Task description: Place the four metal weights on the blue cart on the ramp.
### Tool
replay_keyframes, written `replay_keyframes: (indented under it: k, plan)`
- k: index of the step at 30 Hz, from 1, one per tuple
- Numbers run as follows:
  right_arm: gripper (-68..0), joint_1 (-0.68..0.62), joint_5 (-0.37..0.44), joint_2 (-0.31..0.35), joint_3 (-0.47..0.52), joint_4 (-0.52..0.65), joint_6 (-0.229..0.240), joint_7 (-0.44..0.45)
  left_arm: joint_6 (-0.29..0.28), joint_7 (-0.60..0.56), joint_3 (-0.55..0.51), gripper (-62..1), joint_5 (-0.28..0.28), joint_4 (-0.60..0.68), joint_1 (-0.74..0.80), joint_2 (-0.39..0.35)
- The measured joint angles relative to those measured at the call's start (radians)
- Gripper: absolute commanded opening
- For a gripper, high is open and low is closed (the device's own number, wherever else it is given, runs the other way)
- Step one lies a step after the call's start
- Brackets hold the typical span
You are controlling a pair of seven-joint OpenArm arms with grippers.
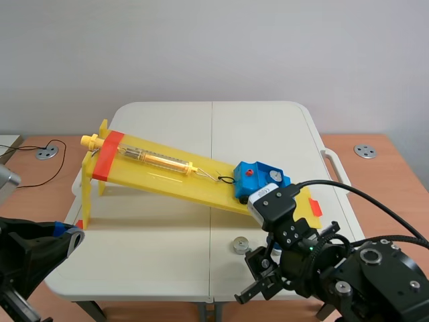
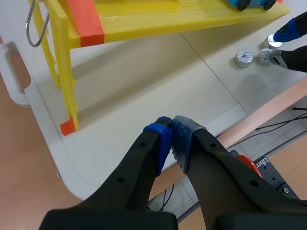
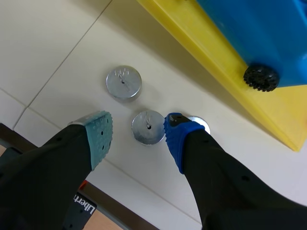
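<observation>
In the scene view the yellow ramp (image 1: 167,176) falls from the picture's left to its right. The cart (image 1: 260,178) sits near the low end with its long axis along the slope, hooked by a wire to the spring scale (image 1: 157,159) uphill. The right gripper (image 1: 258,275) hangs low over the table (image 1: 134,248) in front of the ramp's foot, just beside the outer weight (image 1: 240,245). The left gripper (image 1: 70,236) is well apart at the near left edge. In the left wrist view that gripper's fingers (image 2: 163,139) meet pad to pad with nothing between them, and the weights lie far ahead by the ramp's foot. In the right wrist view the jaws stand apart astride the middle weight (image 3: 147,127). The blue pad (image 3: 175,136) is close against its rim, contact unclear, and the green pad (image 3: 98,136) is clear of it. A third weight (image 3: 202,124) peeps out behind the blue finger, and I see no fourth for certain. The step in hand looks like the first pick, with none plainly loaded. Next the jaws must close across the rim, lift, and carry the disc up onto the cart. The discs lie flat and face up, axis vertical, and being round they have no long axis to line up with.
</observation>
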Motion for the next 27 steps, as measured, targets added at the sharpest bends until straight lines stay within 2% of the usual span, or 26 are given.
replay_keyframes:
  k: [8, 27]
  plan:
    - [-41.7, 0.023, 0.0, -0.016, 0.0, -0.076, 0.0, 0.017, 0.0, 0.0, 0.0, -57.3, 0.0, 0.0, 0.0, 0.0]
    - [-42.0, 0.041, 0.0, -0.019, 0.0, -0.084, 0.0, 0.051, 0.0, 0.0, 0.0, -57.3, 0.0, 0.0, 0.0, 0.0]
